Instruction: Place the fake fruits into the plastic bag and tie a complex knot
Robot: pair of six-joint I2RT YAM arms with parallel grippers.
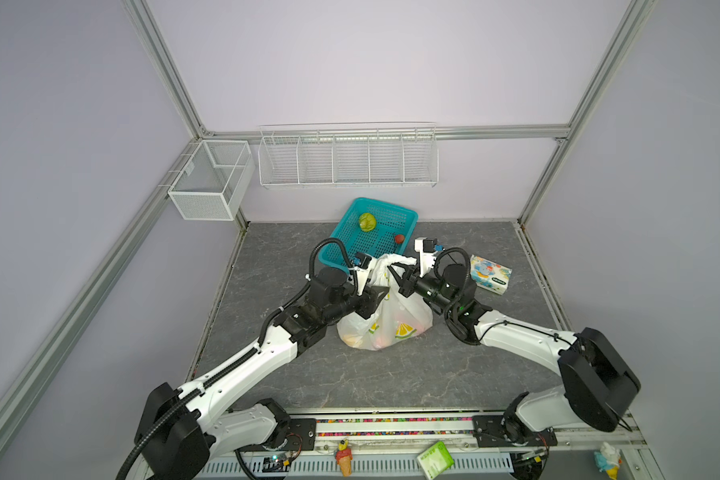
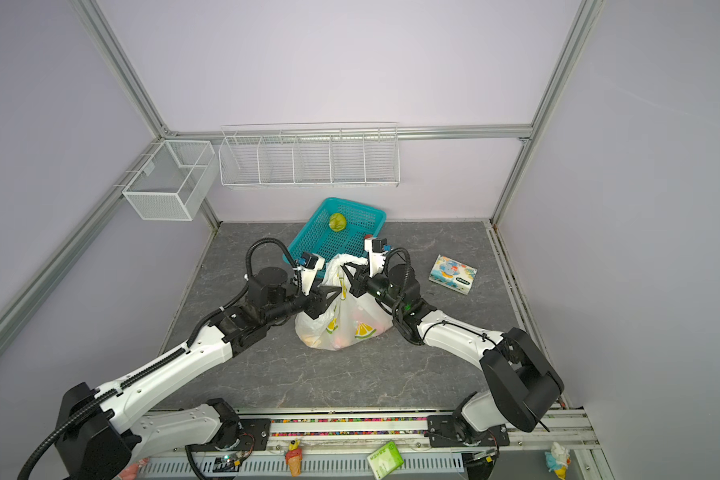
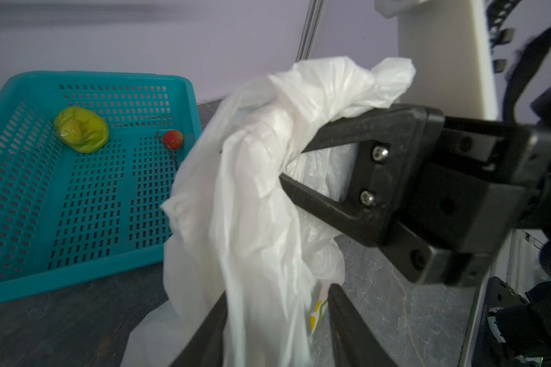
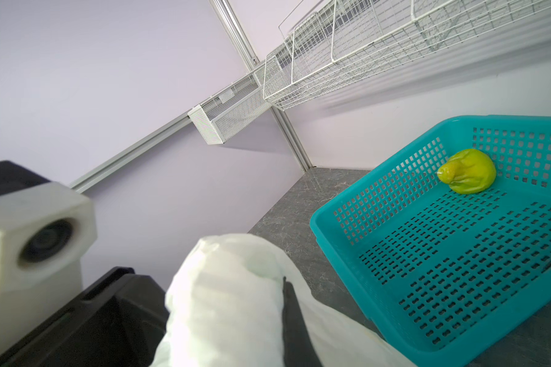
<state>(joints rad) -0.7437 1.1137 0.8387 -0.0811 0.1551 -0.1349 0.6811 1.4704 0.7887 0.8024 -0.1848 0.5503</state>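
Grey marbled tabletop (image 1: pixel 308 374), centre frame: right gripper (image 1: pixel 396 277) clamps the translucent white lemon-printed plastic bag (image 1: pixel 408 320); left gripper's (image 3: pixel 277 294) fingers stand parted around it.

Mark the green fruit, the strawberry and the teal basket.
green fruit (image 1: pixel 367 221): in a top view, its top.
strawberry (image 3: pixel 173 139): left wrist view, red body.
teal basket (image 4: pixel 392 190): right wrist view, perforated side wall.

No text, label or number is readable.
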